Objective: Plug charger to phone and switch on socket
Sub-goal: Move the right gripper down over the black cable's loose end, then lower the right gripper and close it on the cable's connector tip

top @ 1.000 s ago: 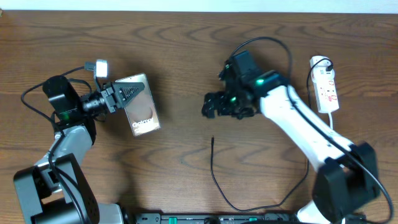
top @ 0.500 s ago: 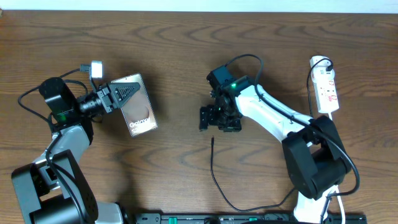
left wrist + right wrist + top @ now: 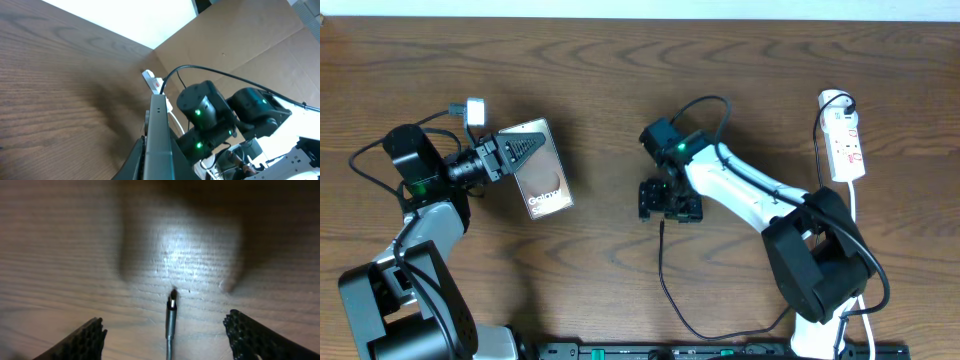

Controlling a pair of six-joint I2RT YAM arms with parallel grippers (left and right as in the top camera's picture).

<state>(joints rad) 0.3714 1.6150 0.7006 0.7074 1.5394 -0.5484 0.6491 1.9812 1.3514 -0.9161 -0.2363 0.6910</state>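
Far left of the worktop, the left gripper is clamped tight on the phone, biting its rear end. The glossy face is up and the white label reads toward the front edge. From the left wrist view the phone shows edge-on, running straight out from between the jaws. It hangs clear of the wood.

Across to the middle now. The right gripper points down over the wood, and its jaws stand well apart with nothing held. In the right wrist view the two ribbed fingers sit either side of the charger, whose small plug tip lies flat on the table between them, touching neither one. From overhead, the charger starts just in front of that gripper, and its thin black cable runs toward the front edge and loops off to the right.

Over by the right edge, near the back corner, the socket lies lengthwise with its round white plug at the rear end, well apart from both grippers.
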